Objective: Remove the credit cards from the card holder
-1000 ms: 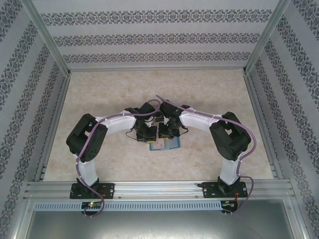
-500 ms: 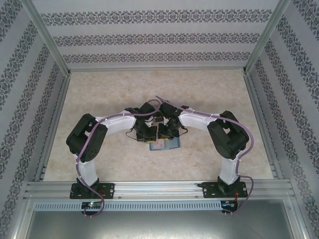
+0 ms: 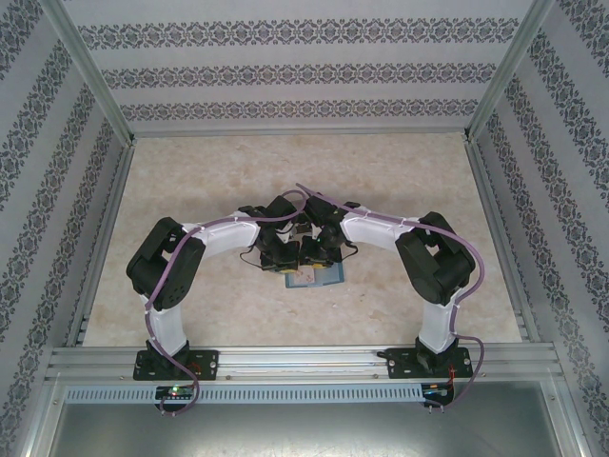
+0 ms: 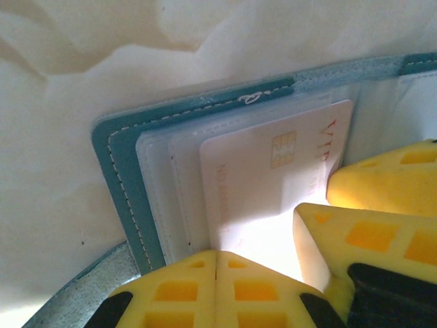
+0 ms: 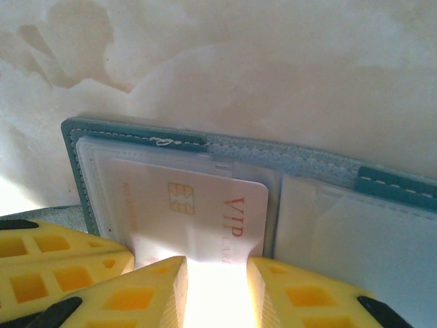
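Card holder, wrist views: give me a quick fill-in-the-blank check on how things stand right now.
1. The card holder lies ___ on the table, pockets up.
2. The credit card in its pocket shows a gold chip and red letters reading ___.
3. The left end effector is ___, fingertips touching.
4. The right end effector has its fingertips ___, over the card's near edge.
Missing words: open; VIP; shut; apart.

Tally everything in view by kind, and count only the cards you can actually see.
Robot arms: 2
Card holder: 1
Credit card: 1
Total: 4
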